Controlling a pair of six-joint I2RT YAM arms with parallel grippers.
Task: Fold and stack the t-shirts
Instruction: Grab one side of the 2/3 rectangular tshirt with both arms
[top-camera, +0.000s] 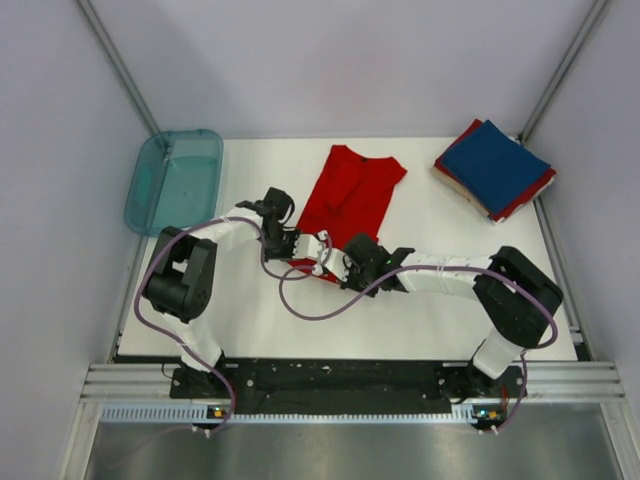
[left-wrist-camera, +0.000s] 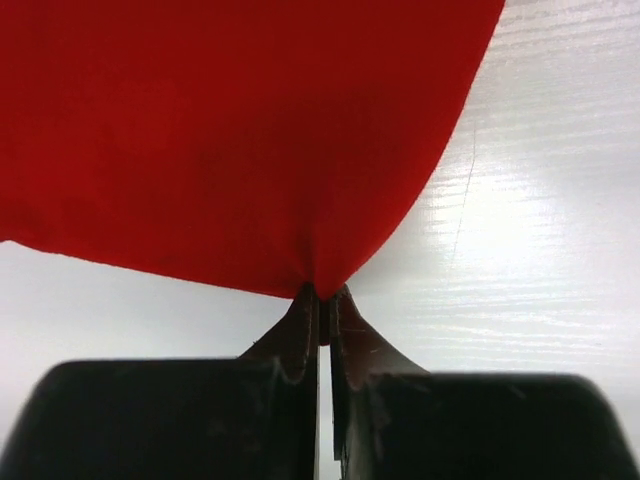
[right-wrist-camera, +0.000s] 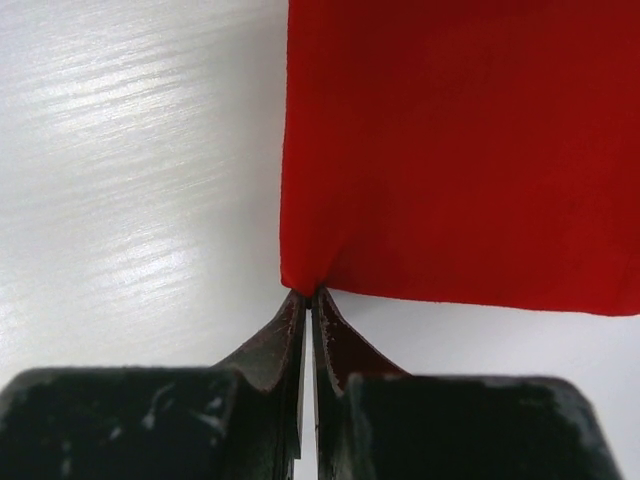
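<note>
T-shirt (top-camera: 352, 190), red, lying mid-frame on the table (top-camera: 440, 290), is pinched at its near hem by left gripper (left-wrist-camera: 321, 298) and right gripper (right-wrist-camera: 308, 294), both clamped on cloth; raise both evenly, hem taut, then fold toward the collar.

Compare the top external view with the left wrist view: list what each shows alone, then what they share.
Top external only: the translucent teal plastic tray, the folded stack topped by a navy blue cloth t-shirt. Left wrist only: close up, the left gripper, jaws pinched shut on the edge of the bright red cloth t-shirt. Both: that red t-shirt and the white table.
</note>
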